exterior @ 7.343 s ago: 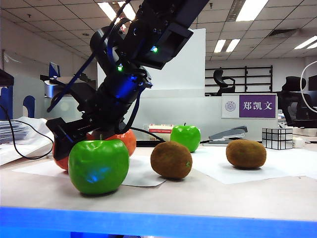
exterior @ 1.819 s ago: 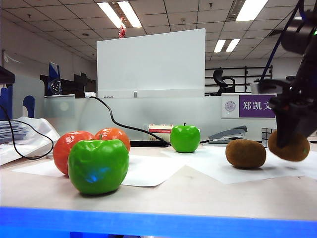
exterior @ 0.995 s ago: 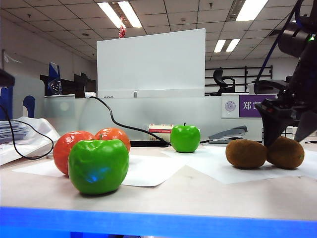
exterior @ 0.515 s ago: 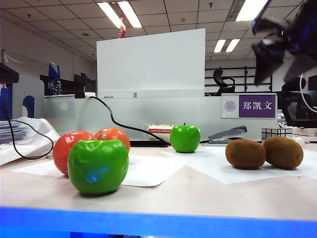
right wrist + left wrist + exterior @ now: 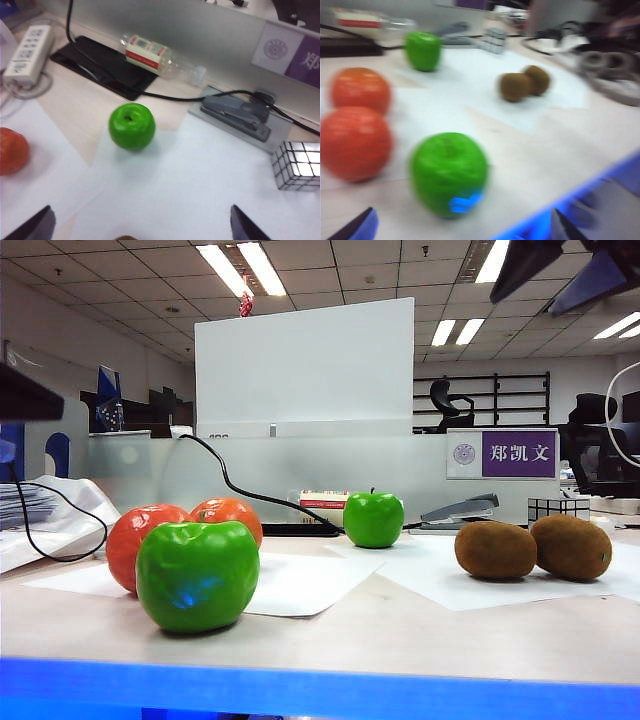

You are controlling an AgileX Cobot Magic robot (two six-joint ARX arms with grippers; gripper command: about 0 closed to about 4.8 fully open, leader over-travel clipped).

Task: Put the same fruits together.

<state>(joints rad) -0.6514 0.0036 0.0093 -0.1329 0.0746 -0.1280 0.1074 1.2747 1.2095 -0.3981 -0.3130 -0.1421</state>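
Two green apples stand apart: one at the table's front left (image 5: 197, 575) (image 5: 449, 172), one further back (image 5: 374, 519) (image 5: 132, 126). Two oranges (image 5: 140, 540) (image 5: 232, 518) sit together behind the front apple. Two brown kiwis (image 5: 496, 550) (image 5: 572, 547) lie touching on white paper at the right. My right gripper (image 5: 560, 270) (image 5: 141, 227) hangs open high above the kiwis, holding nothing. My left gripper (image 5: 460, 230) is open and empty, set back from the front apple; its view is blurred.
A silver mirror cube (image 5: 299, 171) (image 5: 560, 518), a grey stapler (image 5: 235, 114), a plastic bottle (image 5: 160, 57), a black pad (image 5: 100, 65) and a power strip (image 5: 27, 47) line the back of the table. The blue front edge (image 5: 320, 685) runs close to the front apple.
My right gripper, open astride the right kiwi a second ago, has risen to the top of the exterior view. The kiwi stays beside the other one.
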